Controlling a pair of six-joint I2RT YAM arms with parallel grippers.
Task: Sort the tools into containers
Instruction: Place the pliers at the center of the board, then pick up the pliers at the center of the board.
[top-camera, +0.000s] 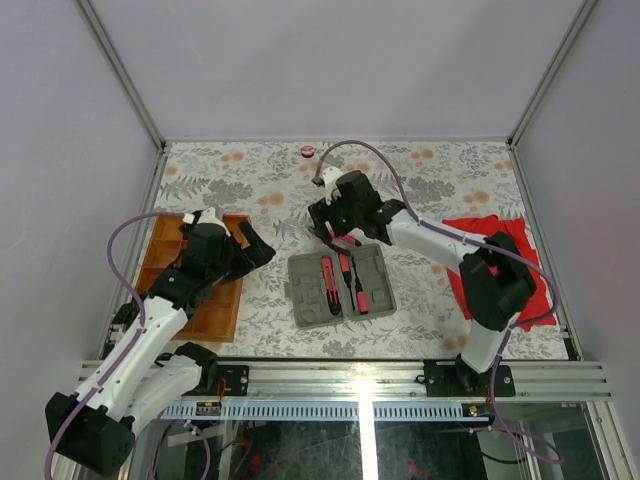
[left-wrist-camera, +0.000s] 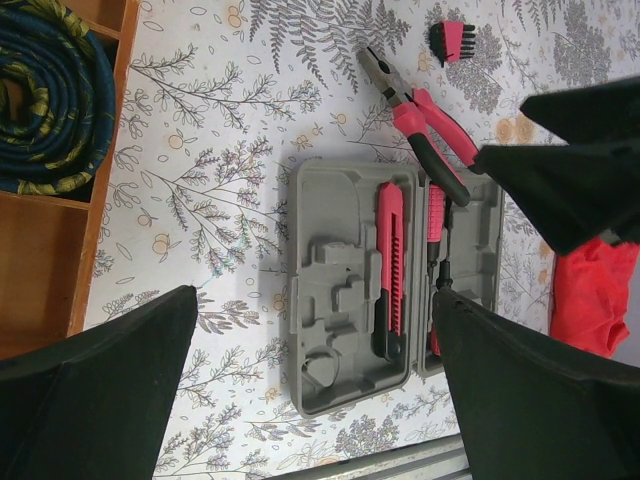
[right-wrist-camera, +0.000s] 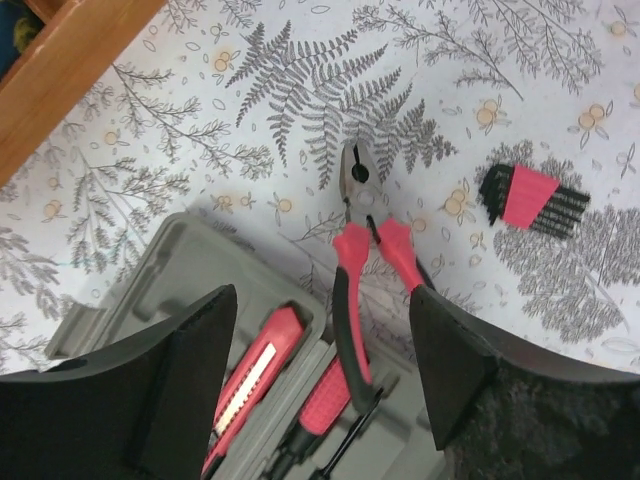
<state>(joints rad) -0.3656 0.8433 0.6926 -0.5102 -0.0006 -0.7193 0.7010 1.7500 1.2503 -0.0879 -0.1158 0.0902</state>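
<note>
— While the right fingers (right-wrist-camera: 190, 400) hang over the pliers (right-wrist-camera: 348, 255), have they got hold of them?
— No. They stand well apart, one on each side of the handles, gripping nothing. The pliers lie head on the table (right-wrist-camera: 300, 120), handles across the edge of the grey case (right-wrist-camera: 170, 260).
— And the left fingers (left-wrist-camera: 100, 390)?
— Spread wide and empty, near the wooden tray (left-wrist-camera: 40, 260). A pink knife (left-wrist-camera: 388, 260) sits in the case, and the bit holder (right-wrist-camera: 530, 197) lies near the pliers.

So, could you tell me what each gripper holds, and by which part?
Nothing is held. The right gripper stands open around the pliers, which lie partly on the grey case, without clamping them; the left gripper is open and empty.
</note>
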